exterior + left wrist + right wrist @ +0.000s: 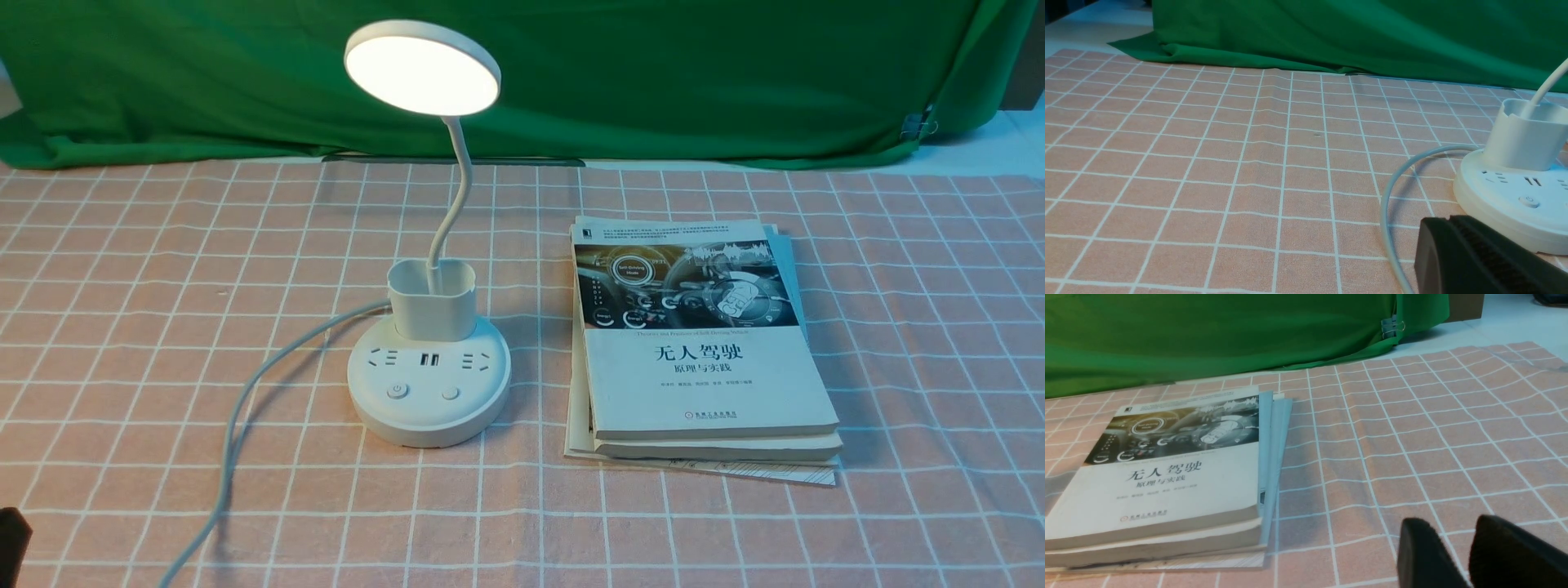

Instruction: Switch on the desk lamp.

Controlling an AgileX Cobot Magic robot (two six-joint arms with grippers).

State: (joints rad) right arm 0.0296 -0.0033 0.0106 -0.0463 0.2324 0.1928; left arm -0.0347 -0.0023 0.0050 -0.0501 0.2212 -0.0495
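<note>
Two grippers: the left gripper (1449, 218) closed, nothing held; its cord (1389, 212) is just beside it, the lit desk lamp (429, 412) beyond. Task appears complete; retreat without snagging the cord or pressing buttons. The right gripper (1447, 520) stands parted, empty, beyond the books (710, 376).

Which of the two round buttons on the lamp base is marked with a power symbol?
The left button; the right button shows no such symbol.

At the front view's lower left, the left tool (11, 545) is mostly cut off. The cord (234, 425) leaves the bottom edge; the small cover print on the top book (710, 384) is unreadable.
</note>
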